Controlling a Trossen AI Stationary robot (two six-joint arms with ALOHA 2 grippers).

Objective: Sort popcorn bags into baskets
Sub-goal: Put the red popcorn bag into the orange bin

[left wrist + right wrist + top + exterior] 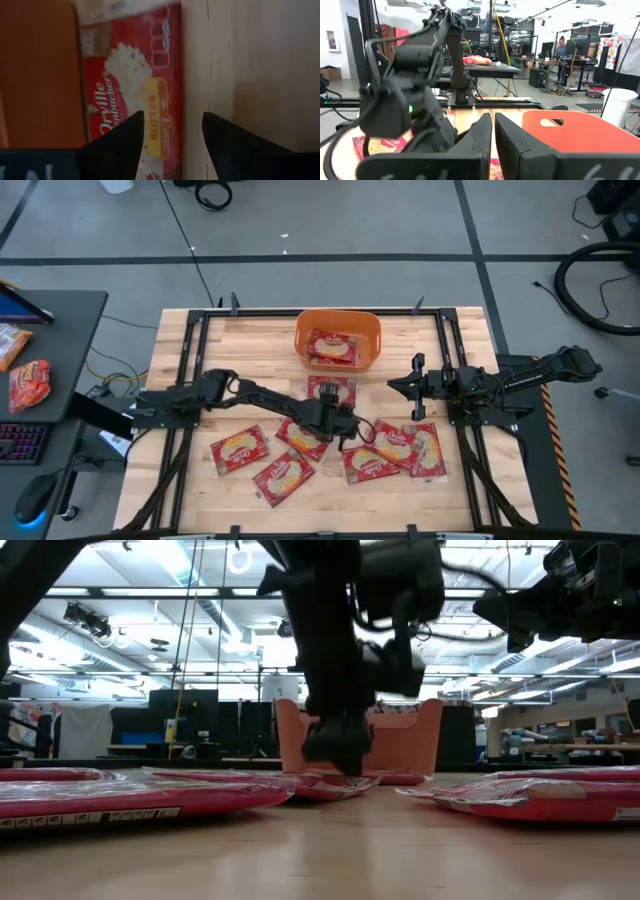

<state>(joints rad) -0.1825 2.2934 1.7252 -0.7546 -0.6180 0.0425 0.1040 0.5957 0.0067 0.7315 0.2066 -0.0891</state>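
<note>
Left gripper (345, 423) reached out over mid-bench, low above a red bag (135, 95). In the left wrist view its fingers (122, 142) stood spread apart, one over the bag's edge, the other over bare wood; nothing between them. In the low view the gripper (335, 745) sat just above the bag layer, tub (360, 738) behind it.

Orange tub (337, 340) stood at the far middle of the bench (190, 470); at least one bag (333, 348) lay inside. One bag (331, 391) lay just near of the tub. Loose bags lay flat along the near half: two to the left (238, 449) (283, 477), one beside the gripper (301, 438), and an overlapping cluster to the right (394, 448).

Right gripper (408, 385) waited at the right side of the bench, level with the tub's near edge, pointed left. Right wrist view showed its fingers (482, 135) nearly closed, a thin gap between them, holding nothing.
</note>
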